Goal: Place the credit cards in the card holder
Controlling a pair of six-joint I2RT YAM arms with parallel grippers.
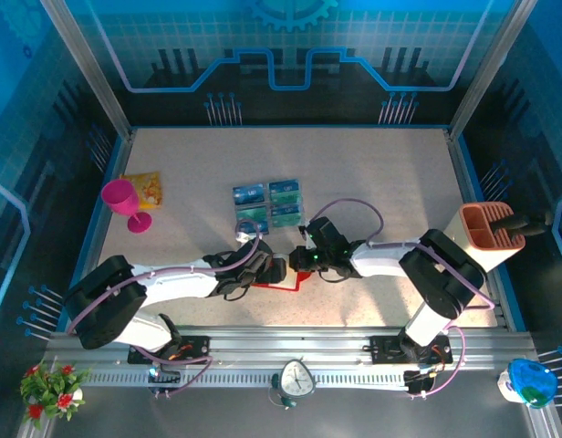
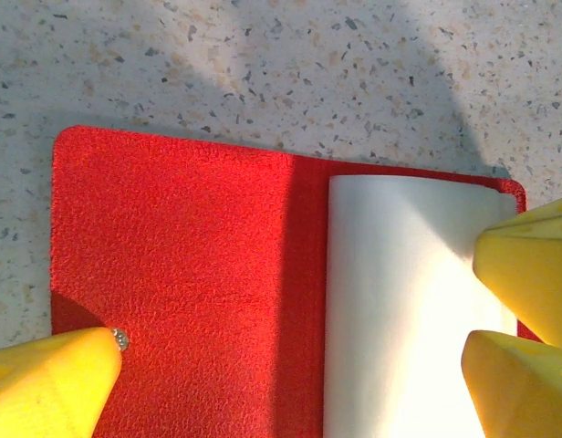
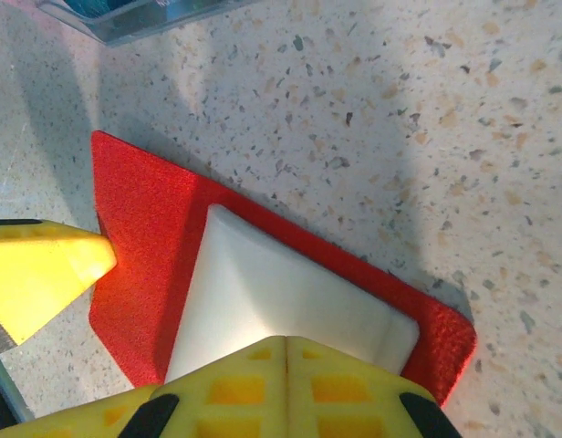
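The red card holder [image 1: 295,278] lies open and flat on the speckled table near the front, between the two grippers. Its red inside [image 2: 171,265] faces up, with a white pocket [image 2: 400,301] on one half. My left gripper [image 2: 290,383] stands wide open over it, one yellow finger [image 2: 53,383] at the small clasp stud. My right gripper [image 3: 286,351] is shut, its joined tips resting on the white pocket [image 3: 281,283], which bulges. Several blue and teal credit cards [image 1: 268,206] lie in a block on the table behind the holder, untouched.
A pink goblet [image 1: 126,203] and a yellow-orange packet [image 1: 146,187] sit at the left. An orange-brown slotted organizer [image 1: 489,224] stands at the right edge. A small clock [image 1: 297,377] rests on the front rail. Metal posts frame the table.
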